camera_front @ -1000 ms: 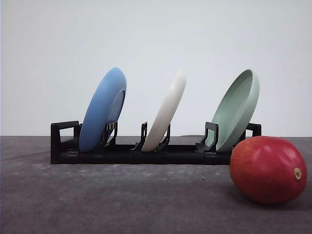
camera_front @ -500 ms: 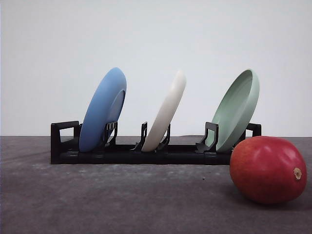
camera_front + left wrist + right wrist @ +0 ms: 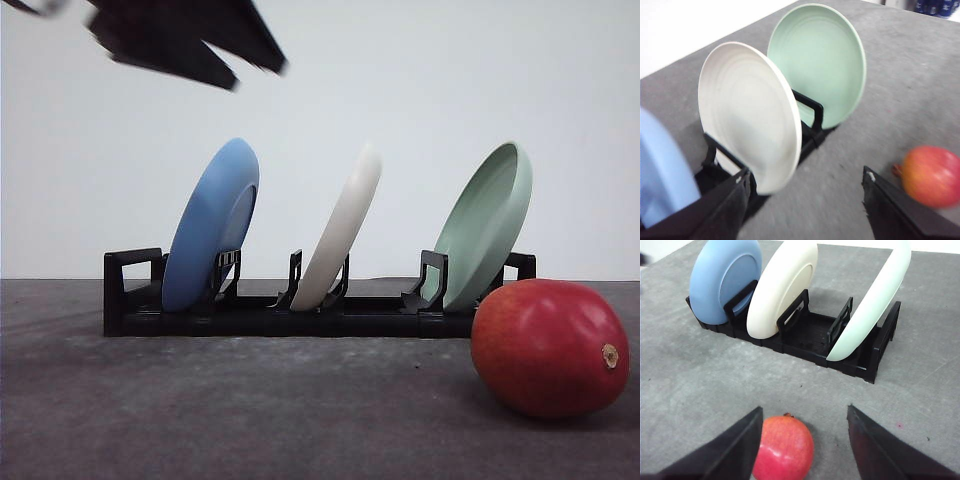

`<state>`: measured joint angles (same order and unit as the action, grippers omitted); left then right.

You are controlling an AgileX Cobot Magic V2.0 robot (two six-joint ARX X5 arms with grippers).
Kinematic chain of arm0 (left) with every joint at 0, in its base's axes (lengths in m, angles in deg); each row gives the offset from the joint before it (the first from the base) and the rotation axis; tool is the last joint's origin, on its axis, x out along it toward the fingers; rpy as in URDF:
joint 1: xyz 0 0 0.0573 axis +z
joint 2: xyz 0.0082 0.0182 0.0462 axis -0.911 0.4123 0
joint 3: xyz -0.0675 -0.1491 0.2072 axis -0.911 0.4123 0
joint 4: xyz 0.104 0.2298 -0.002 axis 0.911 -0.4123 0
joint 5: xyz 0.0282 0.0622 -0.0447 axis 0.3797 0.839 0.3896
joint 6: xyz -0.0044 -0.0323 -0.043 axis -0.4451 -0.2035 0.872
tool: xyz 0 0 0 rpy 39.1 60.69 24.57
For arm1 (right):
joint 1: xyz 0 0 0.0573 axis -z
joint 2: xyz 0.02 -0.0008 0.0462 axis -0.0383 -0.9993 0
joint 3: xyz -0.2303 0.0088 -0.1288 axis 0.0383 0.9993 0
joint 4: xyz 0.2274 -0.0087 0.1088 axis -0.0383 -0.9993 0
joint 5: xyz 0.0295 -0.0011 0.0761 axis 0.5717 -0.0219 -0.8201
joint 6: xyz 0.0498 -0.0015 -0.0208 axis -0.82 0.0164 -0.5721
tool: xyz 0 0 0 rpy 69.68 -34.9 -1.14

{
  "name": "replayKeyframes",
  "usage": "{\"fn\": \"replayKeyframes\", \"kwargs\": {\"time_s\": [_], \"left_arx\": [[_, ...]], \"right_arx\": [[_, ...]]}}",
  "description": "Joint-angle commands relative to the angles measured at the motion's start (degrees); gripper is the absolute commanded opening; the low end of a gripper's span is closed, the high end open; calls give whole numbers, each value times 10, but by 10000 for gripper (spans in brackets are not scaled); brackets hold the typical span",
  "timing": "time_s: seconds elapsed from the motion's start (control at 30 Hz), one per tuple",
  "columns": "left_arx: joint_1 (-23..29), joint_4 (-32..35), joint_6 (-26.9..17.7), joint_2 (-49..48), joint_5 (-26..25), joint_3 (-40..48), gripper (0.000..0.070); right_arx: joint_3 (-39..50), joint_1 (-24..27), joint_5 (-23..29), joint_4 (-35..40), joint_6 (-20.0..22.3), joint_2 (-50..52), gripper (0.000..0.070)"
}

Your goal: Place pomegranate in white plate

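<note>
Right gripper (image 3: 802,440): jaws spread wide, holding nothing; pomegranate (image 3: 783,448) on the table between and below its fingers. Left gripper (image 3: 805,205): jaws wide, empty; white plate (image 3: 747,135) just ahead, upright in the black rack (image 3: 805,337), between blue plate (image 3: 725,280) and green plate (image 3: 817,62).

the black rack (image 3: 300,315) runs across the middle of the front view, and three tilted plates stand in it with open gaps between them: blue plate (image 3: 212,225) at left, white plate (image 3: 343,230) in the centre, pale green plate (image 3: 487,225) at right. the grey table (image 3: 250,410) in the lower left and lower centre lies bare. the pomegranate (image 3: 549,347) blocks the lower right, close in front of the rack's right end. a blurred dark arm part (image 3: 185,38) crosses the upper left, above the blue plate.
</note>
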<state>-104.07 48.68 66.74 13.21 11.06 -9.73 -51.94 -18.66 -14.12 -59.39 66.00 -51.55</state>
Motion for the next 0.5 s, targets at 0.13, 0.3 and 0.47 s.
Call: {"fn": "replayKeyframes", "kwargs": {"time_s": [0.13,0.3,0.47], "left_arx": [[-33,122,30,115,60,-34,422],[-49,144,39,211,106,-90,421],[-52,140,67,292,123,-154,422]], "right_arx": [[-10,-3,0,7,4,0,339],[-10,-3,0,7,4,0,339],[-10,-3,0,7,4,0,339]]}}
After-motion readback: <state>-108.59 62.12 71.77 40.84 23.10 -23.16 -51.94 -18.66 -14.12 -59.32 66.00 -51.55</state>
